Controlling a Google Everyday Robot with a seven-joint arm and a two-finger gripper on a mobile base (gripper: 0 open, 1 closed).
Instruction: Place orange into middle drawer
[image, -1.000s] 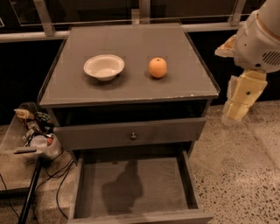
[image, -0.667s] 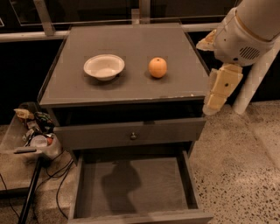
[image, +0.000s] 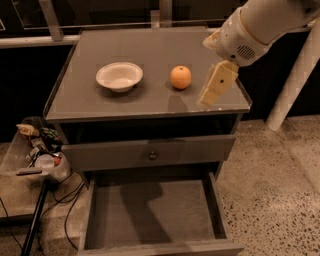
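At the left edge of the frame, below the cabinet top, a bin of clutter (image: 37, 152) sits on a low stand and plays no part in the task. On the grey surface (image: 150, 42), upper left of centre, rests the white bowl (image: 119, 76). Just right of it, with a clear gap between them, the orange (image: 180, 77) sits untouched in the upper middle of the frame.

The change is further right. A second ago the gripper (image: 207, 97) hung off the cabinet's right side, out over the speckled floor. It has since swung leftward and now hovers over the right part of the surface, near the orange but apart from it, tilted with its tip pointing down and to the left. The white arm (image: 260, 27) reaches in from the upper right corner. This looks like the approach to the pick, with nothing grasped yet.

Whether the gripper is open or closed cannot be told from this angle. It holds nothing and touches nothing.

Below the surface, the closed drawer front (image: 150, 154) with its round knob crosses the middle of the frame. Beneath it, at bottom centre, the middle drawer (image: 150, 215) is pulled out and ready to receive the fruit.
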